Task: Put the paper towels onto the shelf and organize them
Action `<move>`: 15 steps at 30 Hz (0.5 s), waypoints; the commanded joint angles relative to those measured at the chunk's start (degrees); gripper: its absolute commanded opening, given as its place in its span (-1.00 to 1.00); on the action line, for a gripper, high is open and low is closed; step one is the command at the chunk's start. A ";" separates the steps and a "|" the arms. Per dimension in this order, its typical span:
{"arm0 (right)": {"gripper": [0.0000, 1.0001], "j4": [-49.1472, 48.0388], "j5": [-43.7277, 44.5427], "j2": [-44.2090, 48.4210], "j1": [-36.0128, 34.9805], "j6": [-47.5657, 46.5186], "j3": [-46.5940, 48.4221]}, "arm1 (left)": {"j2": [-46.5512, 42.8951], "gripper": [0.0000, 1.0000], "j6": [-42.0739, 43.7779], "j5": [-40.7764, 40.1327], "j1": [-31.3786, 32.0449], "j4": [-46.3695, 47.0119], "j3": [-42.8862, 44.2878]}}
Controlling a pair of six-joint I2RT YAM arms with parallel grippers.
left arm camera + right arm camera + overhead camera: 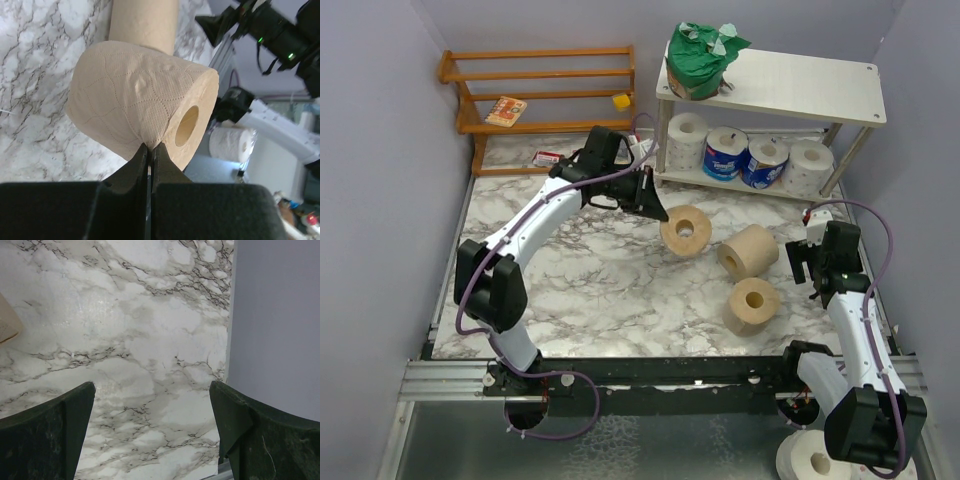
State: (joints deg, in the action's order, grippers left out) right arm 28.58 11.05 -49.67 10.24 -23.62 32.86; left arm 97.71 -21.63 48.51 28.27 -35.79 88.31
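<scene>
Three tan paper towel rolls are at the marble table: one (686,230) held above the middle, one (748,250) lying to its right, one (754,303) lying nearer. My left gripper (658,210) is shut, its tips holding the middle roll (140,100) by its wall; another tan roll (145,20) lies behind it. The white shelf (790,85) stands at the back right with a green pack (700,55) on top. Its lower tier holds a white roll (687,140), two blue-wrapped rolls (725,152) (763,162) and a white roll (808,165). My right gripper (807,262) (152,440) is open and empty over bare marble.
An orange wooden rack (540,90) stands at the back left with a packet (506,110) and a yellow piece (620,100). A small red-and-white item (548,158) lies by it. The purple wall (275,325) is close on the right. A white roll (815,462) sits below the table's front edge.
</scene>
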 commanded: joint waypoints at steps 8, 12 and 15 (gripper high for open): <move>0.99 -1.51 -1.07 -1.56 0.13 0.32 -0.17 | -1.94 -1.00 -37.98 -2.36 -2.37 26.15 5.24; 0.99 -1.57 -0.94 -1.56 0.19 0.39 -0.17 | -0.60 -1.00 -37.59 -6.93 -2.34 14.99 10.05; 0.99 -1.60 -0.95 -1.56 0.18 0.41 -0.18 | -1.65 -1.00 -40.74 -11.48 -2.48 10.05 8.80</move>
State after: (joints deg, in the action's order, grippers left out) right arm 28.60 11.03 -51.40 10.24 -23.62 32.86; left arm 97.62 -55.48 43.33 25.98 -20.03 96.16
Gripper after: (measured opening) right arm 0.994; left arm 0.021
